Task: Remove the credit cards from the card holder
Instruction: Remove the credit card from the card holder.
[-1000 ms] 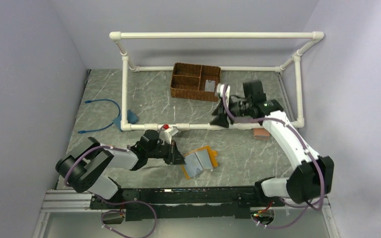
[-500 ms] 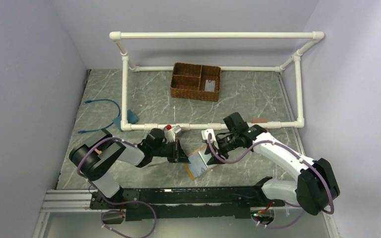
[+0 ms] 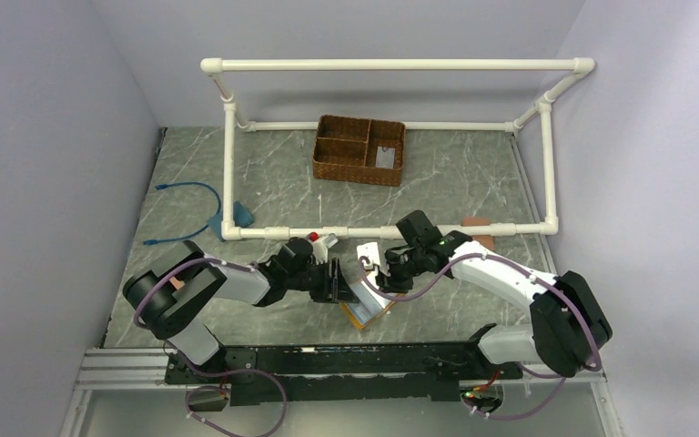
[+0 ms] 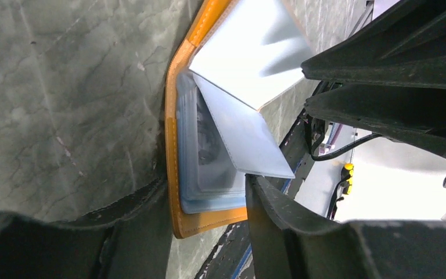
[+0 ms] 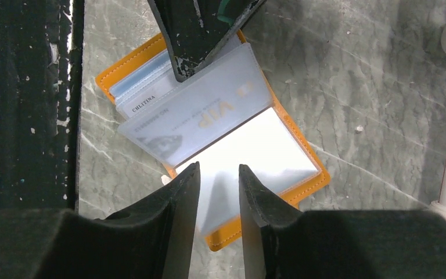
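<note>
The card holder (image 5: 299,190) lies open on the worktop (image 5: 360,87), cards (image 5: 203,119) still sleeved. My left fingers (image 4: 302,232) straddle its end, spread; right fingers (image 5: 171,212) hover slightly parted, empty. Extraction remains, I judge.

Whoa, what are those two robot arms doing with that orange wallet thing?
They are working on getting the cards out of it. The card holder lies open on the table. The left gripper has its fingers on either side of one end, probably to steady it. The right gripper hovers open just above the clear sleeves. The credit cards in view sit in their sleeves, and neither gripper has hold of one.
</note>
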Tool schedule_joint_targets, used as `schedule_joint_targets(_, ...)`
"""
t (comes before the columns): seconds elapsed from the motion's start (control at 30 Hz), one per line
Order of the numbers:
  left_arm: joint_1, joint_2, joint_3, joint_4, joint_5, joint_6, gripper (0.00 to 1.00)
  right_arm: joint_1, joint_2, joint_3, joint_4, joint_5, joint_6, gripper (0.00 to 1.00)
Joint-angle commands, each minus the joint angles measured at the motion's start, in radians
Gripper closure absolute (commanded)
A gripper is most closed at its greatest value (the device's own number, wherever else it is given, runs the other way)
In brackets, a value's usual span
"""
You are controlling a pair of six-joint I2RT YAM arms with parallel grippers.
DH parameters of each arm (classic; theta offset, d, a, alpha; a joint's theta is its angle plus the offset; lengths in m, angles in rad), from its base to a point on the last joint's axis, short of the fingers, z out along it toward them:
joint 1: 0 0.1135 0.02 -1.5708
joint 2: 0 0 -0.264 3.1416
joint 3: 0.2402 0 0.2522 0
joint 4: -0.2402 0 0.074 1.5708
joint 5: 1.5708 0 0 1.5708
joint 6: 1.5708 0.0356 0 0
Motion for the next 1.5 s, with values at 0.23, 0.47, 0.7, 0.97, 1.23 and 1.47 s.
schedule_joint_targets(0.23,-0.014,-0.043,0.052,-0.091,-0.094,0.026,0.42,0.008,0.072,0.092,-0.015,-0.134,0.134,0.54)
schedule_joint_targets(0.47,-0.017,-0.019,0.061,-0.071,-0.098,0.016,0.41,0.008,0.125,0.151,-0.074,-0.185,0.209,0.37)
schedule_joint_targets(0.7,-0.034,-0.002,0.090,-0.068,-0.114,0.020,0.40,0.022,0.150,0.184,-0.110,-0.158,0.230,0.24)
schedule_joint_targets(0.97,-0.051,0.005,0.100,-0.076,-0.160,0.015,0.39,0.047,0.206,0.228,-0.162,-0.106,0.238,0.19)
schedule_joint_targets(1.23,-0.067,0.015,0.113,-0.092,-0.209,0.001,0.38,0.056,0.201,0.222,-0.146,-0.025,0.254,0.18)
schedule_joint_targets(1.47,-0.075,0.016,0.103,-0.071,-0.238,-0.019,0.37,0.057,0.210,0.222,-0.149,0.007,0.262,0.18)
